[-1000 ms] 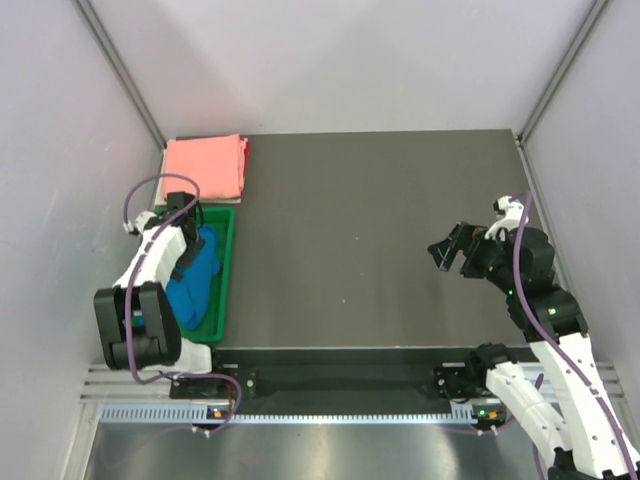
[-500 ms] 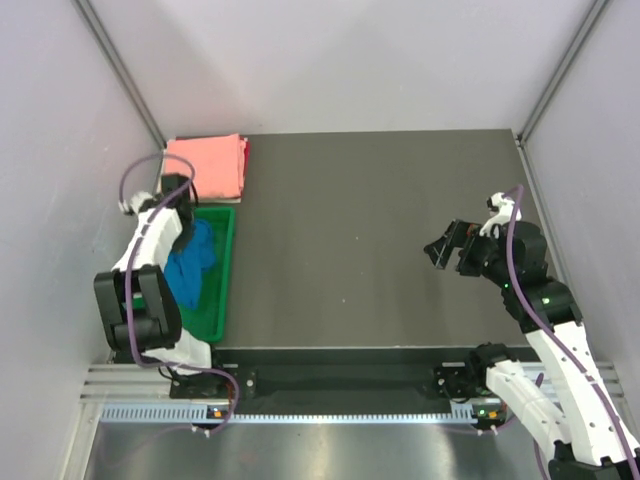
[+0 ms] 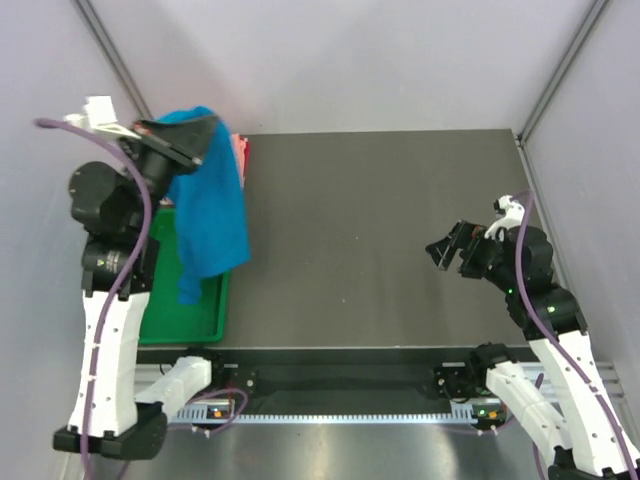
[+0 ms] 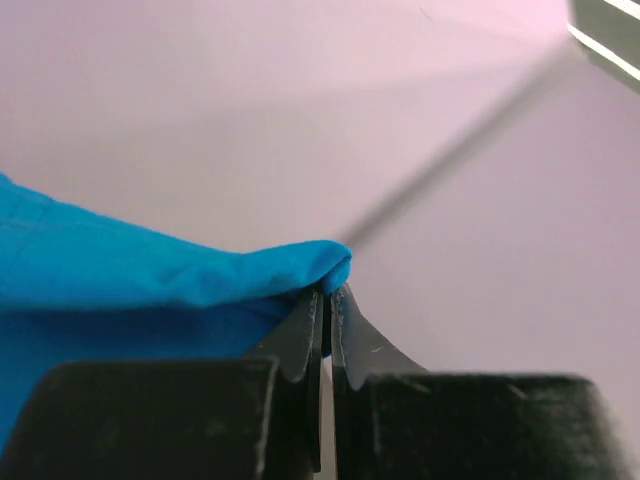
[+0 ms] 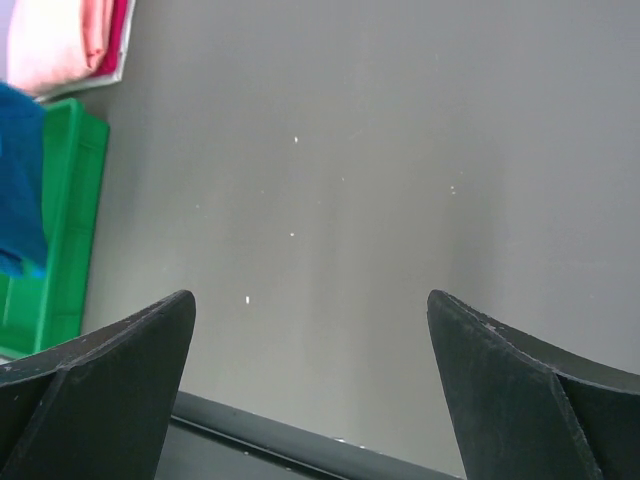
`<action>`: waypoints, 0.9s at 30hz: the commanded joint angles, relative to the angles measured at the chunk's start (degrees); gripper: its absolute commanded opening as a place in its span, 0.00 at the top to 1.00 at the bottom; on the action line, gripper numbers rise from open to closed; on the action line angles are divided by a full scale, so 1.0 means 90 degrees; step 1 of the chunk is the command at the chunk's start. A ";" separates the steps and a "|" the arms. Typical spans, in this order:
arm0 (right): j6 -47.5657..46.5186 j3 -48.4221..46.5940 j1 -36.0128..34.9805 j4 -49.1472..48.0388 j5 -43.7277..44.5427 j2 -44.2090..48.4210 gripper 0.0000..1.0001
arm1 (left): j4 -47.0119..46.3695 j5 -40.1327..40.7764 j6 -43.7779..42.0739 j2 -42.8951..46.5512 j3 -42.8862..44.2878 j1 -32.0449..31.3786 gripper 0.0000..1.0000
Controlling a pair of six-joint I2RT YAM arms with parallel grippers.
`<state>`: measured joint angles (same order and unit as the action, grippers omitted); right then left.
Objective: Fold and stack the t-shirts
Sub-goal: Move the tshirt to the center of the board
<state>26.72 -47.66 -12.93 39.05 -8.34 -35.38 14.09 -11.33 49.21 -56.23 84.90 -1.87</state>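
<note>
Top external view: left gripper (image 3: 195, 135), jaws pinched on an edge of the blue t-shirt (image 3: 212, 215), holds it hanging above the green tray (image 3: 190, 315). The folded pink t-shirt (image 3: 243, 152) lies behind. Right gripper (image 3: 447, 250) hovers, jaws wide. The likely next move is spreading the blue t-shirt flat on the table (image 3: 380, 220).

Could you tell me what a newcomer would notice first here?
The bright blue t-shirt hangs high on the left, pinched at one edge by the shut left gripper, its lower end dangling above the green tray. The right gripper hovers open and empty on the right, and the folded pink t-shirt lies at the far left corner.
</note>
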 commanded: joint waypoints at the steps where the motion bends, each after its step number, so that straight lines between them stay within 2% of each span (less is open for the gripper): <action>1: 0.0243 -0.0183 0.0089 -0.0169 -0.0040 0.0132 0.00 | -0.1388 -0.1319 0.0431 -0.0042 -0.0448 -0.1401 1.00; 4: 0.0410 -0.0115 0.0069 -0.0208 -0.0050 0.0122 0.00 | -0.1886 -0.1610 0.0635 -0.0080 -0.1314 -0.2115 1.00; 7: 0.0576 0.0022 0.0089 -0.0305 -0.0128 0.0093 0.00 | -0.2054 -0.1632 0.0305 -0.0489 -0.1757 -0.2944 1.00; 9: 0.0625 0.0071 0.0079 -0.0305 -0.0157 0.0093 0.00 | -0.1976 -0.1437 -0.0241 -0.0966 -0.1719 -0.3606 1.00; 11: 0.0654 0.0081 0.0079 -0.0267 -0.0158 0.0122 0.00 | -0.1956 -0.1231 -0.0535 -0.1348 -0.1427 -0.3922 1.00; 15: 0.0683 0.0042 0.0079 -0.0169 -0.0070 0.0249 0.00 | -0.2004 -0.1465 -0.0692 -0.2664 -0.0305 -0.4274 1.00; 18: 0.0761 0.0003 0.0079 -0.0139 -0.0001 0.0347 0.00 | -0.1917 -0.1426 -0.0742 -0.3495 0.1061 -0.4402 1.00; 19: 0.0781 -0.0036 0.0079 -0.0139 0.0028 0.0356 0.00 | -0.1994 -0.1436 -0.0674 -0.3682 0.1722 -0.4411 1.00; 22: 0.0810 -0.0173 0.0089 -0.0110 0.0028 0.0298 0.00 | -0.2628 -0.1631 -0.0157 -0.4308 0.2807 -0.4431 1.00; 25: 0.0771 -0.0319 0.0079 -0.0042 0.0076 0.0239 0.00 | -0.2942 -0.1477 0.0157 -0.4670 0.3513 -0.4421 1.00; 27: 0.0752 -0.0407 0.0079 -0.0013 0.0106 0.0239 0.00 | -0.3001 -0.1300 0.0206 -0.4709 0.3603 -0.4412 1.00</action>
<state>33.26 -47.62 -12.93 39.22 -8.29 -33.19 -3.73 -23.99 48.42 -99.04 112.90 -41.39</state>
